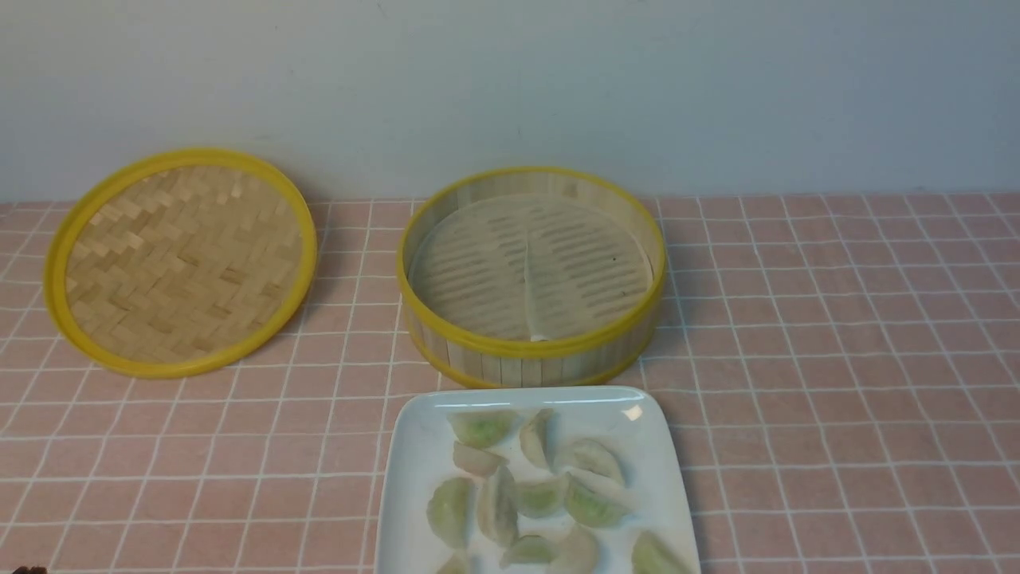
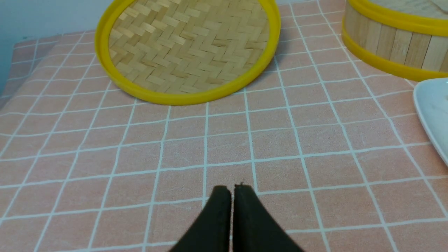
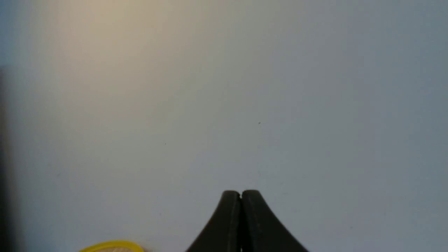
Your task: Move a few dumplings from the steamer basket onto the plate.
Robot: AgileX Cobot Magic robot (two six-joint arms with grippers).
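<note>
The steamer basket (image 1: 530,351) stands mid-table, and only its pale slotted liner shows inside. Just in front of it lies the white plate (image 1: 414,454), which holds several greenish dumplings (image 1: 542,494) in a loose cluster. Neither gripper shows in the front view. In the left wrist view my left gripper (image 2: 232,189) is shut and empty, low over the pink checked cloth, with the steamer basket (image 2: 392,45) and the plate's edge (image 2: 434,108) off to one side. My right gripper (image 3: 240,193) is shut and empty, facing the pale wall.
The flat woven lid (image 1: 182,259) with its yellow rim lies left of the basket and also fills the left wrist view's far side (image 2: 189,45). A pale wall backs the table. A bit of yellow rim (image 3: 112,246) shows in the right wrist view.
</note>
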